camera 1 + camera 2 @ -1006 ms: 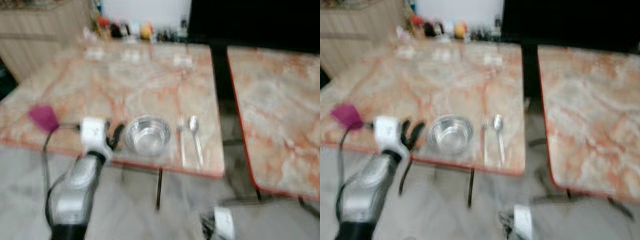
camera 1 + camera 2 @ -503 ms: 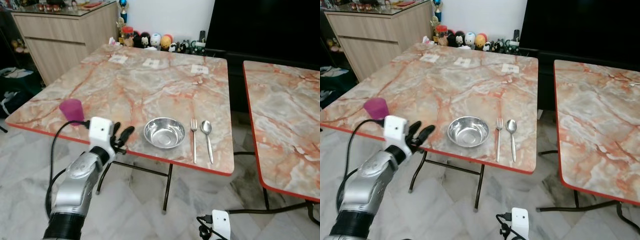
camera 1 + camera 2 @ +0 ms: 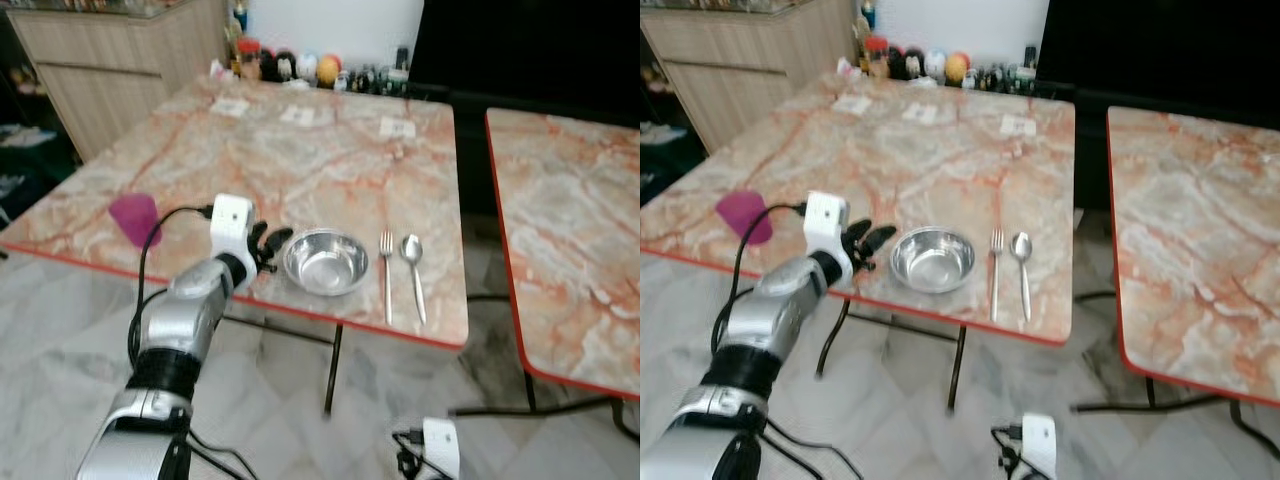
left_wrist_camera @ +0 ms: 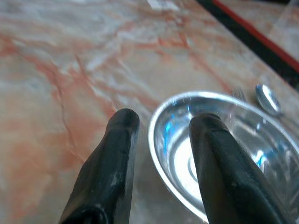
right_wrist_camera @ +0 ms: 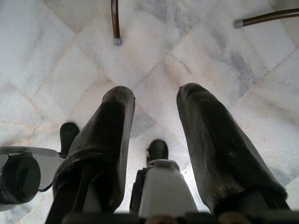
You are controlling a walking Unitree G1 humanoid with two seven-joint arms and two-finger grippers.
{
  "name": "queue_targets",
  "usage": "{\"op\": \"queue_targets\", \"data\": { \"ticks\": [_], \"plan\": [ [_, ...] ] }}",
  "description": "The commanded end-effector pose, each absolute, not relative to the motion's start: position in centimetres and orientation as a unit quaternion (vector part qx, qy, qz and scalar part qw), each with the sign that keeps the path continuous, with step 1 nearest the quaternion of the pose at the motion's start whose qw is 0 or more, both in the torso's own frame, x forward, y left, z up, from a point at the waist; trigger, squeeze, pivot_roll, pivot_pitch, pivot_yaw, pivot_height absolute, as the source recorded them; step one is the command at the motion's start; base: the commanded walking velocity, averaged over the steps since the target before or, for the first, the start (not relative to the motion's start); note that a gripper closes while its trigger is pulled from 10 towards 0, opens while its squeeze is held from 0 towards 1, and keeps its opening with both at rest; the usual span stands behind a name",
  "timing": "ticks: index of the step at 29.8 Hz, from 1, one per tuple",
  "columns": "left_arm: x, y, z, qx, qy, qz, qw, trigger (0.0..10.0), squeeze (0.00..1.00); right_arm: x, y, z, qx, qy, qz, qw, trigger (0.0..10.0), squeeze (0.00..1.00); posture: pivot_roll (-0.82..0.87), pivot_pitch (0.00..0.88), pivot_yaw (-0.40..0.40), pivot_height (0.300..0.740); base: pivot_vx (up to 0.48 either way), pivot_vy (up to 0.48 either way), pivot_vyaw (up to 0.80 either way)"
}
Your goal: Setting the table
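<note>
We are finding the steel bowl (image 3: 323,261) sitting upright near the front edge of the marble-patterned surface (image 3: 300,160), with a fork (image 3: 386,273) lying just to its right and a spoon (image 3: 413,270) lying just beyond the fork, both pointing away from the robot and lying side by side without touching. We are seeing the left pincer (image 3: 268,245) hovering just left of the bowl, over the front part of the surface; its two black fingers (image 4: 110,163) are standing apart, and in the left wrist view one finger is lining up over the bowl's rim while the other is lying outside it over bare marble, though we cannot tell whether either is touching the metal. A pink cup (image 3: 134,218) is standing upright well to the left of the bowl, near the left front corner. At the far edge we are noting small paper cards (image 3: 397,127) and a row of little figurines (image 3: 300,68), blurred. A second marble-patterned table (image 3: 570,220) is standing to the right, separated by a gap. The right pincer (image 5: 154,121) is hanging low beside the robot over the pale tiled floor (image 5: 154,51), its fingers apart and holding nothing.
</note>
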State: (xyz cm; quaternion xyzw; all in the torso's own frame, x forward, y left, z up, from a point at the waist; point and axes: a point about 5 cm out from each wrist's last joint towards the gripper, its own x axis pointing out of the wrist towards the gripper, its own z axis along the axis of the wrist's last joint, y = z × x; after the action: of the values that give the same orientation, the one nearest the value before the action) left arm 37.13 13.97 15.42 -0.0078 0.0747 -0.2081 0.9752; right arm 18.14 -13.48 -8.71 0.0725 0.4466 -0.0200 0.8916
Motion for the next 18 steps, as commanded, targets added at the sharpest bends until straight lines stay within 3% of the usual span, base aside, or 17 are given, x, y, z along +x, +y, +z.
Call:
{"op": "queue_targets", "data": {
  "ticks": [1, 10, 18],
  "plan": [
    [37.6, 13.4, 15.2, -0.002, 0.084, -0.194, 0.977, 10.0, 0.0, 18.0, -13.4, -8.8, 0.074, 0.448, -0.023, 0.89, 10.0, 0.0, 0.12, 0.022, -0.025, 0.74, 0.0, 0.0, 0.0],
    [38.7, 12.1, 16.1, -0.028, 0.065, -0.196, 0.978, 10.0, 0.0, 18.0, -13.3, -8.8, 0.077, 0.448, -0.027, 0.89, 10.0, 0.0, 0.12, 0.035, -0.018, 0.74, 0.0, 0.0, 0.0],
    [37.3, 13.6, 17.3, 0.012, -0.041, -0.181, 0.983, 10.0, 0.0, 17.9, -13.2, -8.8, 0.08, 0.447, -0.031, 0.89, 10.0, 0.0, 0.11, 0.035, -0.016, 0.74, 0.0, 0.0, 0.0]
  ]
}}
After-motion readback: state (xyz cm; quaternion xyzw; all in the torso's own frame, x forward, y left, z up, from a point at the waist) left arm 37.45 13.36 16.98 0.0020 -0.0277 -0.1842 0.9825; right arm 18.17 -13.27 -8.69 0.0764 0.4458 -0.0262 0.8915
